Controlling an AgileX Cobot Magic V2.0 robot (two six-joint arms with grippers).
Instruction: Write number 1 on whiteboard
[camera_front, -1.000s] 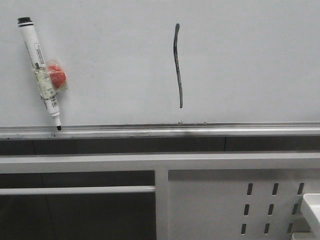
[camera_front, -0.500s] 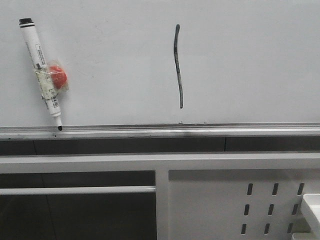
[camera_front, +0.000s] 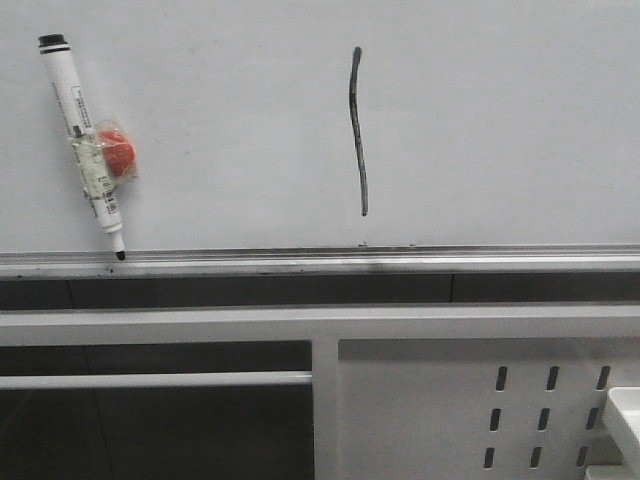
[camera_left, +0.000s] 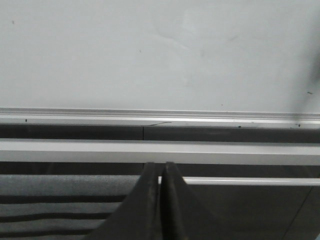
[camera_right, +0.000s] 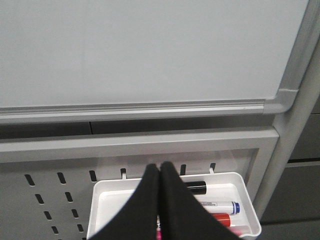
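The whiteboard (camera_front: 500, 120) fills the upper part of the front view, with a silver ledge (camera_front: 320, 262) along its lower edge. The number 1 (camera_front: 356, 130), a thin wavy black stroke, stands near the board's middle. A white marker pen (camera_front: 84, 150) with a red ball (camera_front: 115, 155) taped on leans on the board at the left, tip on the ledge. My left gripper (camera_left: 161, 167) is shut and empty, below the ledge (camera_left: 160, 117). My right gripper (camera_right: 159, 167) is shut and empty over a white tray (camera_right: 105, 192). Neither gripper shows in the front view.
A white perforated panel (camera_front: 440, 420) with slots lies below the board at the right. The white tray, hung on the panel (camera_right: 45, 195), holds several markers (camera_right: 220, 206). The board's right frame post (camera_right: 295, 100) stands beside the tray.
The marker pen has not moved on the board at the left. The stroke and the rest are unchanged.
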